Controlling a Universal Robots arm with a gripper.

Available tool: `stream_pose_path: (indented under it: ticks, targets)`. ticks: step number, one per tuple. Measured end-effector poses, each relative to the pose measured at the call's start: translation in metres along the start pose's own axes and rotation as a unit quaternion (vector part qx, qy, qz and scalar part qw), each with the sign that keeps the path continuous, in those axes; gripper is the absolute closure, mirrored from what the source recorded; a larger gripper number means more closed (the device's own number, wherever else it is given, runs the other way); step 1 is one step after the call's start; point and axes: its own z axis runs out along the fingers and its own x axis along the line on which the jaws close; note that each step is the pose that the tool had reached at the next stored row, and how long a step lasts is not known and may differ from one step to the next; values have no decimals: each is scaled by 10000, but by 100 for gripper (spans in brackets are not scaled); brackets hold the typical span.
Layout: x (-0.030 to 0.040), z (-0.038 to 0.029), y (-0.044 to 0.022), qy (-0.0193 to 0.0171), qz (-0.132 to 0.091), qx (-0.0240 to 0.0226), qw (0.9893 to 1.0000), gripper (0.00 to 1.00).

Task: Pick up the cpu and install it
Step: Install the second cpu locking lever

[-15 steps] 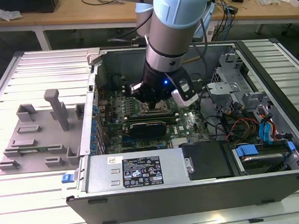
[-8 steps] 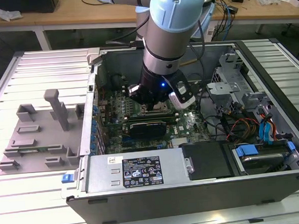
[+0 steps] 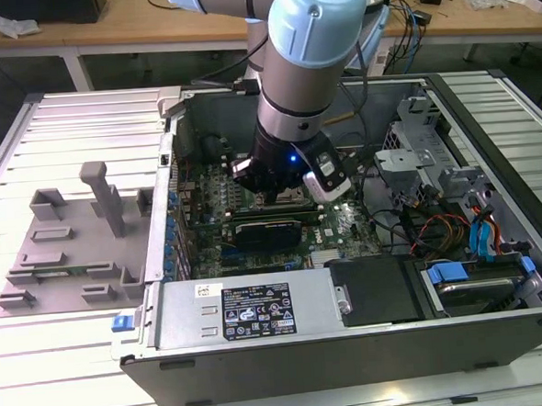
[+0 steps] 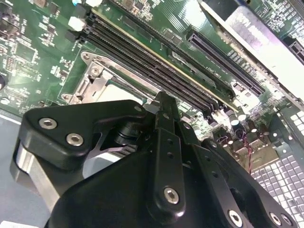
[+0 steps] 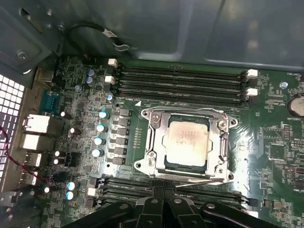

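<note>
- The arm (image 3: pixel 308 63) reaches down into the open case (image 3: pixel 353 345), its wrist low over the motherboard (image 3: pixel 346 231).
- The cpu (image 5: pixel 186 142) already lies flat in the socket (image 5: pixel 151 142) on the board, silvery top up, with the metal frame around it on all sides.
- The gripper (image 5: pixel 164 197) hangs just beside the socket, over the memory slots (image 5: pixel 213 194) that run along one side of it; it is not touching the cpu.
- In the second wrist view the gripper (image 4: pixel 164 107) shows its fingers (image 4: pixel 166 123) pressed together into one narrow tip, nothing between them, so it looks clenched on air.
- A second bank of slots (image 5: pixel 183 83) lies on the far side of the socket from the gripper.
- A row of small capacitors (image 5: pixel 99 133) stands near the socket, towards the rear ports (image 5: pixel 35 130).
- Well apart from the socket, outside the case on the exterior view's left, a grey fixture (image 3: pixel 71 243) sits on the slatted table (image 3: pixel 43 383).
</note>
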Motion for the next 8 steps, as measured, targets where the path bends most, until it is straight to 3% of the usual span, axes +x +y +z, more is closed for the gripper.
stream_pose_path:
  ticks: [8]
  targets:
    - [98,181,1,-4,-1,-2,10000,89]
